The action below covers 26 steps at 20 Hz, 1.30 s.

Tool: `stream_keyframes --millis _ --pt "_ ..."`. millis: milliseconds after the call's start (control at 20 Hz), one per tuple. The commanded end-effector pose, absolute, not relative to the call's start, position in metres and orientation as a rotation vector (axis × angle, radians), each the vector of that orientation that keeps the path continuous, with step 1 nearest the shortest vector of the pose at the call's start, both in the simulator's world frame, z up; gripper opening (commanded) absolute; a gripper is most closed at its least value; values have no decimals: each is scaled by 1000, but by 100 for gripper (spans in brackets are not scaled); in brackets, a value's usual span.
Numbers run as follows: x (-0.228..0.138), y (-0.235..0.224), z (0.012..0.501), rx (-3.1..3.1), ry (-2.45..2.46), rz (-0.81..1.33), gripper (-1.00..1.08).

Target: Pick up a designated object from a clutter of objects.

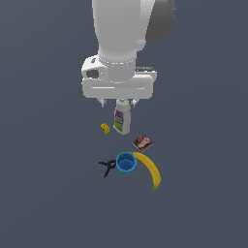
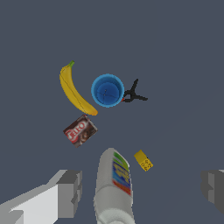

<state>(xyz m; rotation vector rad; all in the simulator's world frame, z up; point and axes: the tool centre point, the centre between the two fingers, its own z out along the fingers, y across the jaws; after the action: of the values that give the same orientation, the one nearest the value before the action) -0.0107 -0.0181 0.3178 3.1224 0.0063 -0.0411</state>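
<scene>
- Gripper [image 1: 117, 102] hangs above the white bottle [image 1: 122, 119], fingers [image 2: 70, 192] spread wide, gripping nothing.
- Brown box [image 1: 142, 143] (red-white label) lies flat at the blue cup's [image 1: 126, 162] 1 o'clock in the exterior view, just beside the banana [image 1: 151, 171].
- Black clamp [image 1: 108, 166] touches the cup; yellow block [image 1: 105, 128] sits near the bottle.

Exterior faces arm; wrist looks down; both show clutter [image 1: 128, 150].

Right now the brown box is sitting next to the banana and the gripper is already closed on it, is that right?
Not quite. The brown box does sit next to the banana, but the gripper is not closed on it. The exterior view shows the gripper up above the white bottle, jaws spread, apart from the box; the wrist view shows the box lying free too.
</scene>
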Motion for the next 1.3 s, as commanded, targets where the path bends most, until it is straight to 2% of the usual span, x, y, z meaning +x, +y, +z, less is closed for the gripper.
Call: stream_keyframes --millis 0,500,1250 --pt "-10 -17 315 3122 -7 -41 100" --pt "-4 -3 284 3117 -172 -34 100" --pt "0 38 196 3059 -636 -16 100"
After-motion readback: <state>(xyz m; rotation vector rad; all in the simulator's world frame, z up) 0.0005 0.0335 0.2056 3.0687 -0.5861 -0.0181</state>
